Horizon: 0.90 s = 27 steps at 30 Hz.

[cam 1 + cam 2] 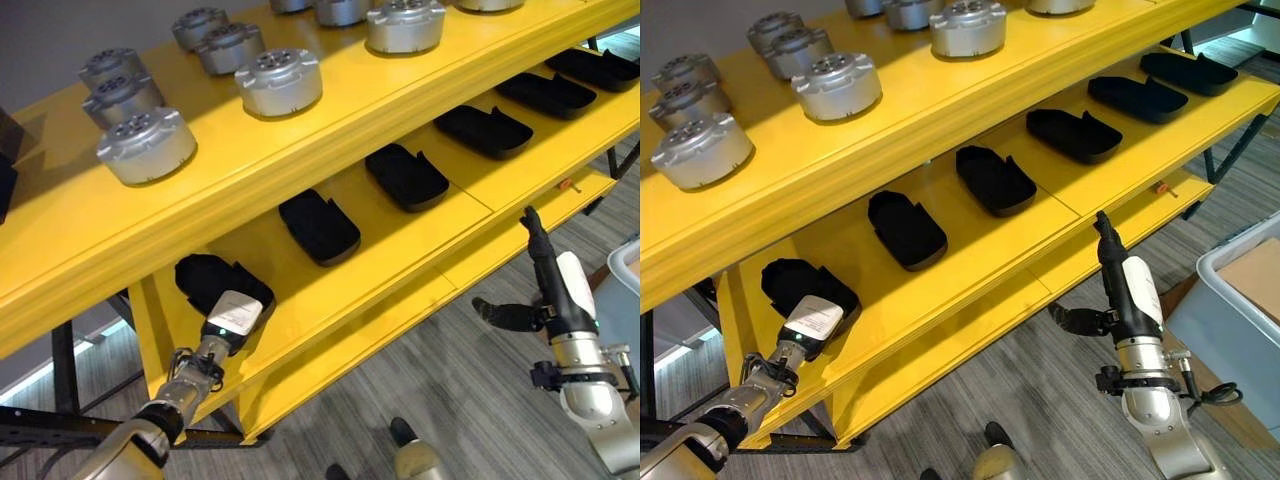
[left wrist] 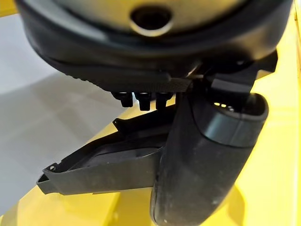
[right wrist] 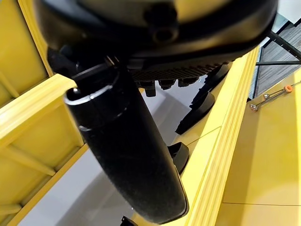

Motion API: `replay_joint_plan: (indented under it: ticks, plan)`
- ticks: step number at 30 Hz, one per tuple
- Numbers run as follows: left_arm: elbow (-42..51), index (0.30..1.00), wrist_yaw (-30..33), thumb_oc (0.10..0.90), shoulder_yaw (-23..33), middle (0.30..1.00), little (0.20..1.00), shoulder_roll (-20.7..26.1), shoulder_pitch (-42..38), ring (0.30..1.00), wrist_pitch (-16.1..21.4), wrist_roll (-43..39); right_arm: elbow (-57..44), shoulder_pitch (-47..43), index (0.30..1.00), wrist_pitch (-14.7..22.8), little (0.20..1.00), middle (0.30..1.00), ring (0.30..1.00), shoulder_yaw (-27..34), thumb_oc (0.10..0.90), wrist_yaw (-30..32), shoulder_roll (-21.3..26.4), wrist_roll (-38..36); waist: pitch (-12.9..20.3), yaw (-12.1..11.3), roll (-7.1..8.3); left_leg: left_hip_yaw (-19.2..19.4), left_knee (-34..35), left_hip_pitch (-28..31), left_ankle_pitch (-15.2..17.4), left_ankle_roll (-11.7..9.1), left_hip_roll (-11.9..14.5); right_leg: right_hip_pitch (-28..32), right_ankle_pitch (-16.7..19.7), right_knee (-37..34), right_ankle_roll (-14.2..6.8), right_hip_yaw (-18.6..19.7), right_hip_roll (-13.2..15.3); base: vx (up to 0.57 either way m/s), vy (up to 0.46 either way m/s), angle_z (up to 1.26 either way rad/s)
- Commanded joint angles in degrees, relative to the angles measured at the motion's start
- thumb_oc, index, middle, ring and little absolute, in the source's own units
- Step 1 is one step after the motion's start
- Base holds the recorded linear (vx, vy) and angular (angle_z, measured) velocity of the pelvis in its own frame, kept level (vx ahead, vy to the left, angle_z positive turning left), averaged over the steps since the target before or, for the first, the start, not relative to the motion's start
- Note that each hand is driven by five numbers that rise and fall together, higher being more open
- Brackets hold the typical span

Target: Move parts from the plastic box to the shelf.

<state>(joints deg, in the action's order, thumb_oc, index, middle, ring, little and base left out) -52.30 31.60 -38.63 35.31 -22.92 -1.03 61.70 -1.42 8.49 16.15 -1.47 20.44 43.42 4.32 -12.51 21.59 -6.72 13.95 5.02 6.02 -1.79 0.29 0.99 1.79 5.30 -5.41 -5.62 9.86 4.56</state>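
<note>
Showing a yellow shelf [image 1: 300, 150] with three tiers, the head views place round silver metal parts [image 1: 279, 82] on the top tier and a row of flat black moulded parts [image 1: 318, 226] on the middle tier, spaced apart along its length. The left robot hand [image 1: 236, 313] reaches onto the near end of the middle tier and lies against the leftmost black part [image 1: 205, 277]. The left wrist view adds detail: that part [image 2: 101, 162] is a shallow matte shell with a raised rim, resting on the yellow board, with the thumb [image 2: 202, 160] just beside it and the fingers extending over it; whether they grip it cannot be told. The right robot hand [image 1: 1120, 285] hangs in front of the shelf's lowest board, clear of it, fingers straight and pointing up at the middle tier, thumb out sideways, holding nothing. Its wrist view looks along the middle tier, showing several black parts [image 3: 197, 106] from the side. The right eye view also shows a pale plastic box [image 1: 1230, 300] at the right edge, holding a brown cardboard piece [image 1: 1250, 275], on grey striped floor [image 1: 450, 370].
</note>
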Motion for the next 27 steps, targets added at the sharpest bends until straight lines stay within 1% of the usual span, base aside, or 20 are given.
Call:
replay_joint_plan:
  ticks: [1, 6, 7, 8, 9, 10, 11, 13, 14, 17, 20, 23, 25, 27]
  plan:
    - [-2.1, 1.0, -4.2, 0.9, -3.3, 1.0, 1.0, 3.8, 2.1, 1.0, 2.0, 3.6, -2.1, -9.1, 1.0, 3.7, 1.0, 1.0, 1.0, 2.8, 0.9, 1.3, 2.1, -0.9, 1.4, -1.9, 2.68, 0.8, -0.5, 2.0, 6.2, -0.8, 2.1, -0.6, -7.7, 7.3, -2.9, -4.2, 1.9, 0.0, 0.0, 0.0]
    - [-1.0, 1.0, -5.2, 0.9, -2.8, 1.0, 1.0, 4.3, 3.7, 1.0, 0.6, 4.5, -2.1, -8.8, 1.0, 3.8, 1.0, 1.0, 1.0, 3.1, 0.9, 1.4, 2.0, -1.3, 1.4, -2.3, 2.56, 0.5, -0.5, 2.1, 6.1, -0.8, 2.1, -0.5, -7.7, 7.2, -2.9, -4.6, 1.9, 0.0, -0.007, 0.01]
    - [-0.8, 1.0, -3.9, 0.9, -2.4, 1.0, 1.0, 4.5, 4.4, 1.0, -1.0, 4.1, -2.1, -8.8, 1.0, 3.5, 1.0, 1.0, 1.0, 2.8, 0.9, 1.8, 1.9, -1.2, 1.4, -2.6, 2.54, 0.3, -0.4, 2.1, 6.1, -0.8, 2.1, -0.4, -7.8, 7.2, -2.8, -4.8, 1.9, -0.02, -0.032, 0.08]
    - [-0.2, 1.0, -2.3, 0.9, -1.8, 1.0, 1.0, 5.0, 4.6, 1.0, -2.2, 2.0, -2.2, -8.9, 1.0, 3.2, 1.0, 1.0, 1.0, 2.7, 0.9, 1.9, 1.9, -1.2, 1.4, -2.8, 2.51, 0.2, -0.4, 2.1, 6.0, -0.8, 2.1, -0.3, -7.8, 7.2, -2.7, -4.9, 1.9, -0.02, -0.031, 0.06]
    - [-0.2, 1.0, -2.2, 0.9, -1.8, 1.0, 1.0, 5.0, 4.6, 1.0, -2.2, 1.9, -2.2, -8.9, 1.0, 3.2, 1.0, 1.0, 1.0, 2.6, 0.9, 1.9, 1.9, -1.2, 1.4, -2.7, 2.53, 0.2, -0.4, 2.1, 6.0, -0.8, 2.1, -0.3, -7.8, 7.2, -2.7, -4.9, 1.9, 0.0, 0.0, 0.0]
    - [1.2, 1.0, -0.8, 0.9, -0.5, 1.0, 1.0, 5.4, 4.6, 1.0, -4.0, 0.3, -2.1, -8.3, 1.0, 3.5, 1.0, 1.0, 1.0, 2.8, 0.9, 2.2, 1.6, -0.7, 1.4, -3.0, 2.51, 0.0, -0.4, 2.0, 6.0, -0.8, 2.1, -0.2, -7.8, 7.1, -2.6, -5.0, 1.9, -0.01, -0.032, 0.03]
    - [2.0, 1.0, -0.2, 0.9, 0.6, 1.0, 1.0, 5.7, 4.6, 1.0, -5.0, -0.6, -2.2, -7.9, 1.0, 3.6, 1.0, 1.0, 1.0, 2.9, 0.9, 2.5, 1.2, -0.5, 1.5, -3.2, 2.54, -0.1, -0.3, 2.0, 6.0, -0.9, 2.1, -0.1, -7.8, 6.9, -2.6, -5.1, 1.8, -0.02, -0.055, 0.04]
    - [3.0, 1.0, 3.2, 0.9, 3.2, 1.0, 1.0, 6.8, 5.1, 1.0, -6.1, -4.6, -2.2, -6.9, 1.0, 3.9, 1.0, 1.0, 1.0, 3.1, 0.9, 3.3, 0.8, -0.1, 1.6, -3.7, 2.78, -0.3, -0.3, 2.0, 5.9, -0.9, 2.2, 0.1, -7.6, 6.7, -2.5, -5.5, 1.8, -0.01, -0.062, 0.03]
    - [4.0, 1.0, 5.9, 0.9, 5.7, 1.0, 1.0, 7.2, 5.2, 1.0, -6.9, -6.6, -2.6, -5.9, 1.0, 3.8, 1.0, 1.0, 1.0, 3.5, 0.9, 4.0, 0.1, 0.2, 1.6, -4.1, 2.96, -0.5, -0.3, 1.9, 5.8, -1.0, 2.3, 0.1, -7.5, 6.5, -2.4, -5.6, 1.8, -0.02, -0.07, 0.02]
    - [4.7, 1.0, 10.9, 0.9, 10.1, 1.0, 1.0, 5.9, 6.1, 1.0, -9.4, -11.8, -2.9, -4.6, 1.0, 3.9, 1.0, 1.0, 1.0, 3.6, 0.9, 5.3, -0.9, 0.7, 1.6, -4.7, 3.46, -0.9, -0.3, 1.6, 5.7, -1.1, 2.5, 0.0, -7.4, 6.4, -2.1, -5.8, 1.6, -0.03, -0.064, 0.11]
    - [6.6, 1.0, 13.5, 0.9, 13.5, 1.0, 1.0, 5.3, 7.0, 1.0, -9.6, -11.0, -3.2, -3.7, 1.0, 3.6, 1.0, 1.0, 1.0, 3.3, 0.9, 6.4, -1.7, 1.1, 1.7, -5.2, 3.98, -1.1, -0.3, 1.5, 5.6, -1.1, 2.7, 0.0, -7.4, 6.3, -2.1, -5.9, 1.5, -0.02, -0.051, 0.04]
    - [7.7, 1.0, 13.5, 0.9, 14.1, 1.0, 1.0, 5.5, 6.8, 1.0, -10.1, -10.4, -3.1, -3.4, 1.0, 3.9, 1.0, 1.0, 1.0, 3.2, 0.9, 6.7, -1.9, 1.2, 1.7, -5.3, 4.17, -1.1, -0.3, 1.4, 5.6, -1.1, 2.8, -0.1, -7.3, 6.3, -2.0, -5.9, 1.5, 0.0, 0.0, 0.0]
    - [8.5, 1.0, 13.4, 0.9, 14.4, 1.0, 1.0, 5.9, 6.3, 1.0, -9.8, -13.7, -3.2, -3.8, 1.0, 3.3, 1.0, 1.0, 1.0, 2.4, 0.9, 7.4, -1.7, 1.5, 1.6, -5.5, 4.24, -1.2, -0.4, 1.4, 5.6, -1.1, 2.9, -0.2, -7.4, 6.5, -2.0, -5.9, 1.4, 0.0, 0.0, 0.0]
    - [8.7, 1.0, 13.8, 0.9, 14.6, 1.0, 1.0, 5.5, 5.9, 1.0, -9.7, -13.7, -2.9, -3.9, 1.0, 3.3, 1.0, 1.0, 1.0, 2.2, 0.9, 7.7, -1.6, 1.5, 1.7, -5.5, 4.36, -1.3, -0.3, 1.4, 5.6, -1.1, 2.9, -0.2, -7.4, 6.4, -2.0, -5.9, 1.4, 0.0, 0.0, 0.0]
